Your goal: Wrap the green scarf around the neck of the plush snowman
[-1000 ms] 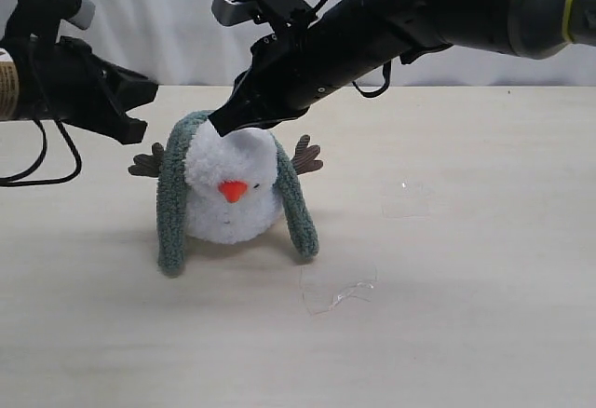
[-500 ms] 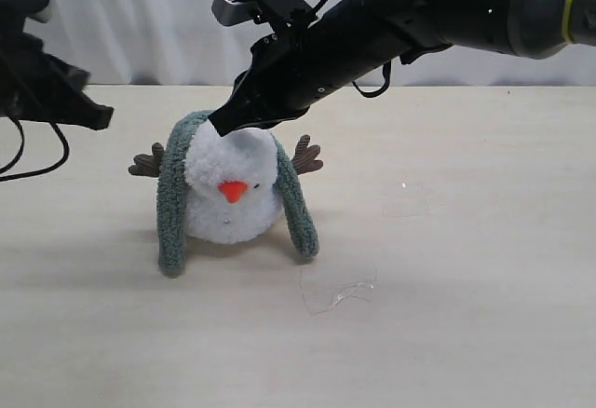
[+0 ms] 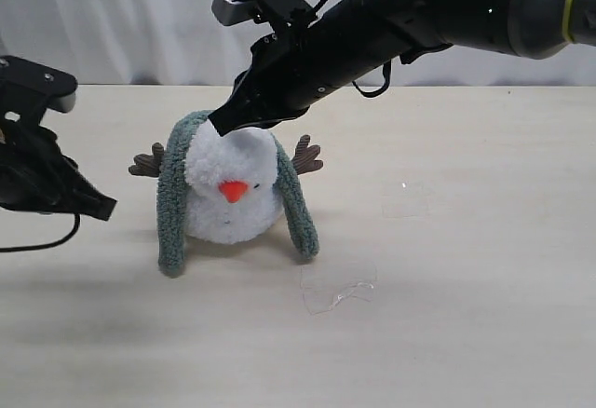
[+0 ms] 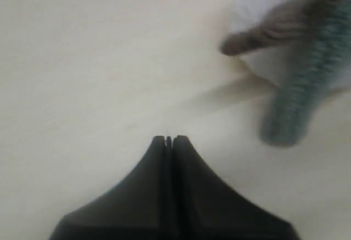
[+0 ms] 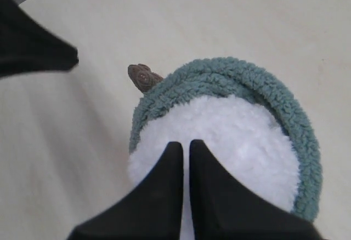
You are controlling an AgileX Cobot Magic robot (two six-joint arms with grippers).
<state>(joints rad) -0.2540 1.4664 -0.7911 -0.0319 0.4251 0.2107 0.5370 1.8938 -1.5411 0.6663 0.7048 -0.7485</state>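
**Right gripper**: The jaws are closed, with only a thin slit between the fingers in the wrist view. The tips rest on the white fluff at the top of the plush snowman. Whether any fluff is pinched cannot be told. The arm comes in from the upper right and crosses above the snowman's right side.

**Left gripper**: The jaws are closed, with the fingers pressed together in the wrist view. The gripper is well above bare table, to the left of the snowman, and touches nothing. A strip of bare table separates its tip from the nearest scarf end.

**Green scarf**: The scarf arches over the crown and back of the snowman's head, just behind the right fingertips. One strand hangs down each side of the body. Both rounded ends reach the table, and the right end splays outward.

**Snowman:** It stands near the table's middle, with its orange nose facing the exterior camera. One brown twig arm projects past the scarf's outer edge on each side.

**Clearance:** The table is bare in front of the snowman and across the whole right half. The one exception is a clear curled scrap near the right scarf end. The table's far edge lies well behind the snowman.
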